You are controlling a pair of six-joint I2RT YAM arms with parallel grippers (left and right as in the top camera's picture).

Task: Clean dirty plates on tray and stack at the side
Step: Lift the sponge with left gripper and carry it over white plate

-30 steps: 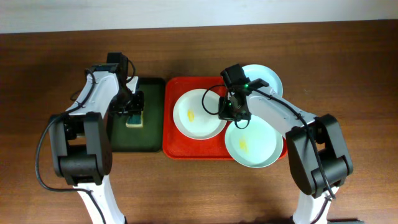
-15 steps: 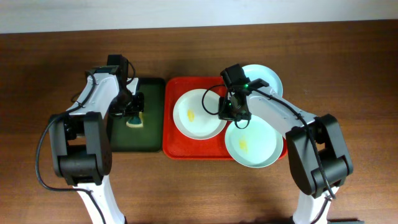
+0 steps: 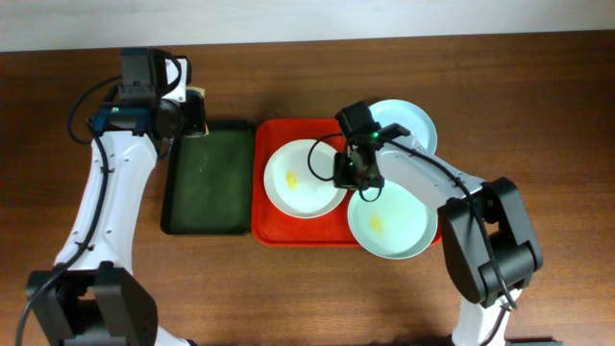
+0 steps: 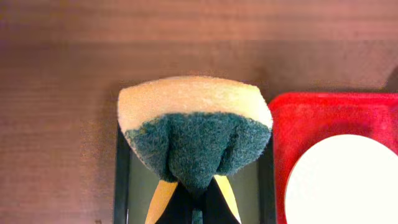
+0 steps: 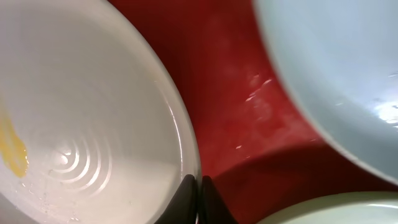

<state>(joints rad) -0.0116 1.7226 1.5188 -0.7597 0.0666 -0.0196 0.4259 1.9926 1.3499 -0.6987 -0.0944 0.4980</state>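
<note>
The right pincer (image 5: 198,199) is drawn nearly shut, its two dark tips pinched on the rim of the round white plate (image 3: 306,178). This plate lies in the left half of the large red rectangular plastic tray (image 3: 264,229) and carries a yellow smear (image 3: 294,178) left of its middle.

The pale mint green plate (image 3: 389,223), also smeared yellow, sits at the tray's near right corner and hangs over the rim. The pale blue plate (image 3: 404,123) sits at the far right corner, likewise overhanging.

The left pincer (image 4: 194,196) is closed tight on a sponge (image 4: 194,118) of cream foam with a dark green scouring face, squeezing it so it bulges. It is held over the far end of the narrow dark green tray (image 3: 207,178), which lies just left of the red tray on the brown wooden worktop (image 3: 538,96).
</note>
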